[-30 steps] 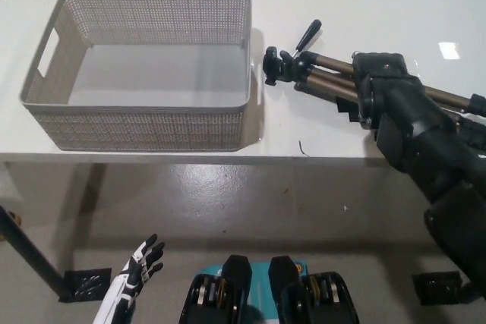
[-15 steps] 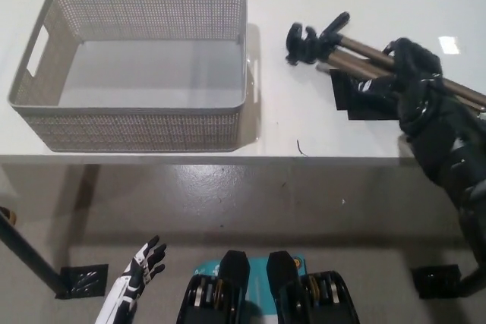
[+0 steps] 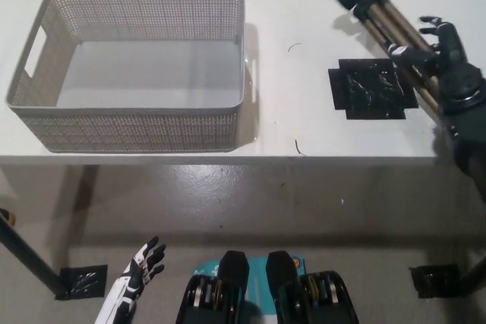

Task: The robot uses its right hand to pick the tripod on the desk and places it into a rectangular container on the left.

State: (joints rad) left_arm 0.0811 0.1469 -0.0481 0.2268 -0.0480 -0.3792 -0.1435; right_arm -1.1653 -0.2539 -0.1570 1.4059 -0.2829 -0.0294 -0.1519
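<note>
Here the tripod (image 3: pixel 383 14) is seen at the upper right of the head view, above the white tabletop (image 3: pixel 304 51). Its dark head points toward the upper left, and its brass-coloured legs run down and to the right. The legs are gripped by the right robot hand (image 3: pixel 443 49), which is black and enters from the right edge; its fingers (image 3: pixel 430 23) are wrapped over the bundled legs some way along from the head. The head end therefore projects up and to the left of the robot hand, while the far ends of the legs are hidden behind the black arm. Whether any part of the tripod touches the tabletop cannot be told.

A patch of black tape (image 3: pixel 370 93) is stuck on the tabletop just below the tripod and to the left of the robot hand. The rectangular container (image 3: pixel 137 128), a grey perforated basket with a cut-out handle in its left wall, stands on the left part of the tabletop, well apart from the tripod, and nothing is seen inside it.

The left robot hand (image 3: pixel 143 263), white with dark fingertips, is held low at the lower left, beneath the tabletop edge and over the floor (image 3: pixel 250 202), with fingers spread and nothing grasped.
</note>
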